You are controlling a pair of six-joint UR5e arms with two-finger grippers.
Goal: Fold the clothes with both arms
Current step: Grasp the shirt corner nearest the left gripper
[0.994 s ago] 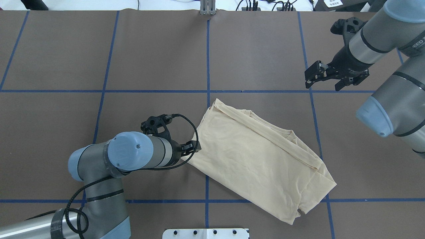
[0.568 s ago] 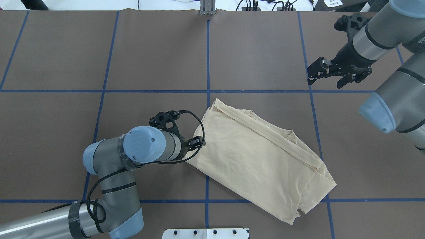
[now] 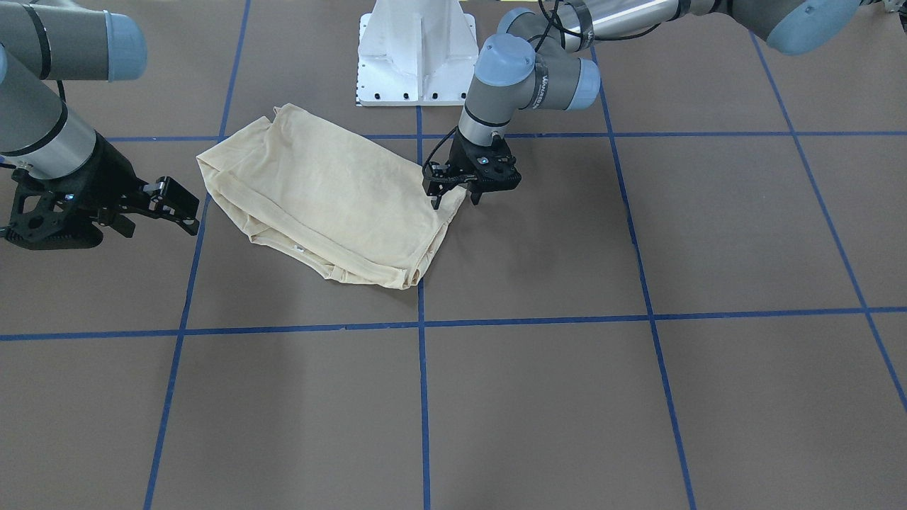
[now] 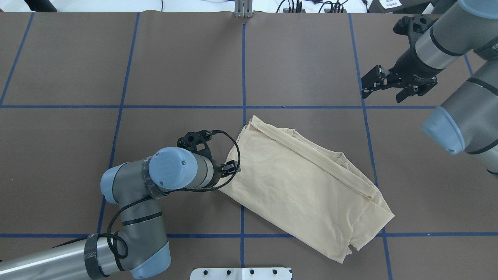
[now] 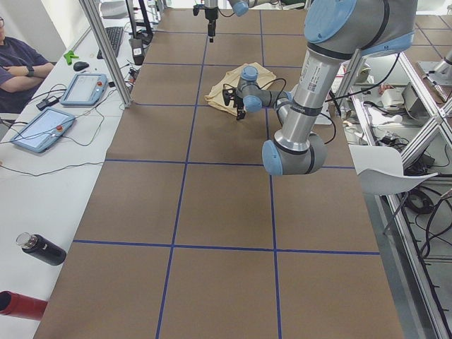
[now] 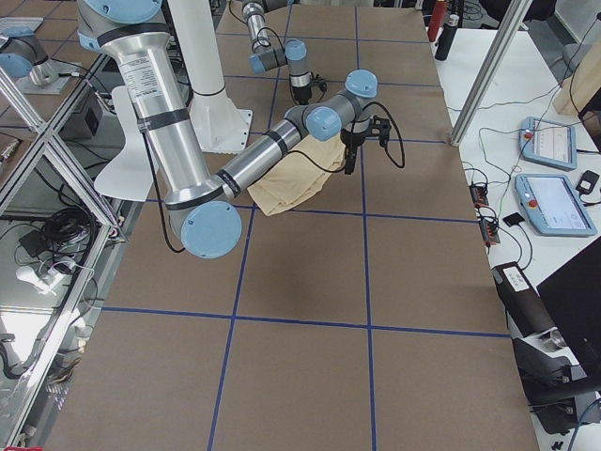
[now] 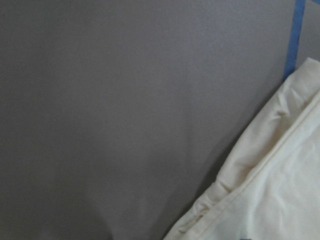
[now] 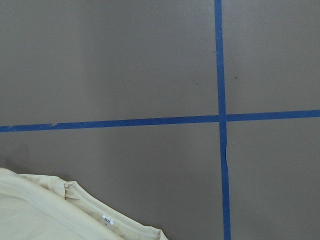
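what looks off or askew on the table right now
The folded cream shirt lies diagonal to the blue tape grid, layer edges uneven at its corner nearest the robot. The left gripper is at its edge; the right gripper hangs clear. Nothing spilled.

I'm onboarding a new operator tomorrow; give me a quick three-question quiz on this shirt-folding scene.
1. True or false: the right gripper is gripping the shirt.
2. The left gripper is at the shirt's: A) neck opening, B) edge on the robot's left side, C) middle.
3. Fill in: the white neck label shows in the ___ wrist view.
Key: 1 false, the right gripper hangs open, apart from the shirt; 2 B; 3 right.
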